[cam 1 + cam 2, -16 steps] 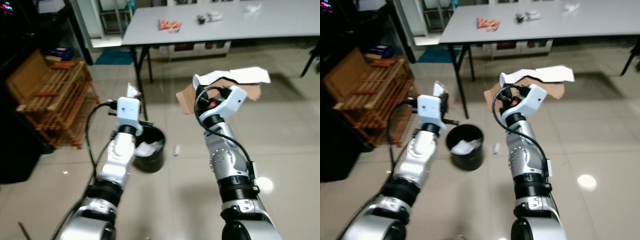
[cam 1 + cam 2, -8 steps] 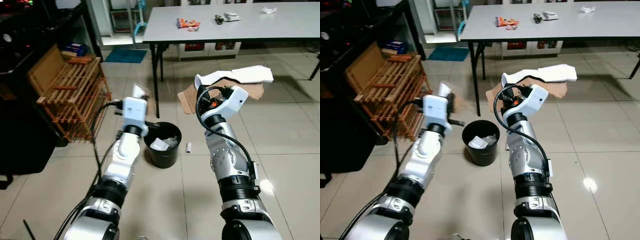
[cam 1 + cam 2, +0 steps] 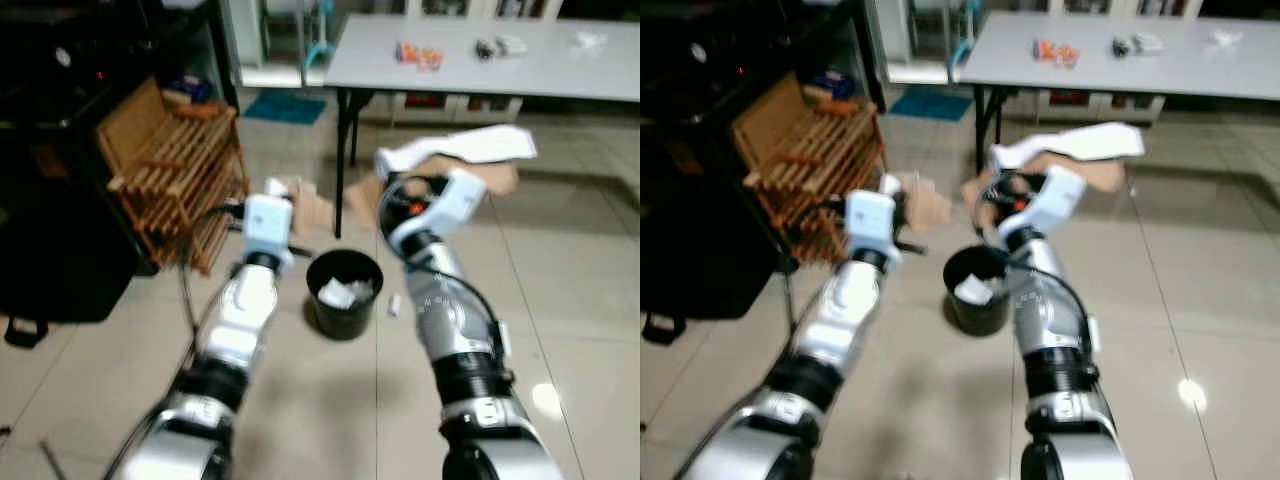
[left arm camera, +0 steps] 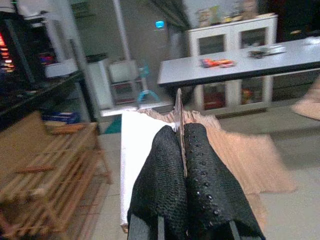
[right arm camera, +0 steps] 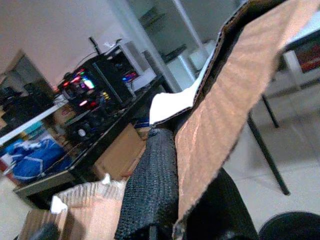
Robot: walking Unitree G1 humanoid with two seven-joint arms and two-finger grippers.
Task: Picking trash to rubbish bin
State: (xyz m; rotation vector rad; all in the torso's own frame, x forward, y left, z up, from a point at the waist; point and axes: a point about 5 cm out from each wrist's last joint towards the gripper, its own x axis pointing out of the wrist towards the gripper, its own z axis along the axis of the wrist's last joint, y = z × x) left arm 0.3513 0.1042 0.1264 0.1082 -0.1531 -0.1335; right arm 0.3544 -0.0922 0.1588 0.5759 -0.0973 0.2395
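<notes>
The rubbish bin (image 3: 344, 292), a black round one with crumpled white paper in it, sits on the tiled floor below and between my two raised arms, nearer the right one in the blurred head views. My right gripper (image 5: 192, 200) is clamped on a large cardboard sheet (image 3: 462, 158), brown on one face and white on the other, which juts up and away past the fingers, above and beyond the bin. My left gripper (image 4: 181, 150) is pinched shut on a smaller cardboard piece (image 4: 240, 155), also brown with a white face, standing edge-on between the two black fingers; it hangs to the left of the bin and higher. Beyond both grippers I see a grey table (image 3: 540, 70) with small items on top. Off to the left of the left gripper stands a wooden slatted rack (image 3: 175, 165). A small white scrap (image 3: 394, 305) lies on the floor just beside the bin, under my right arm.
</notes>
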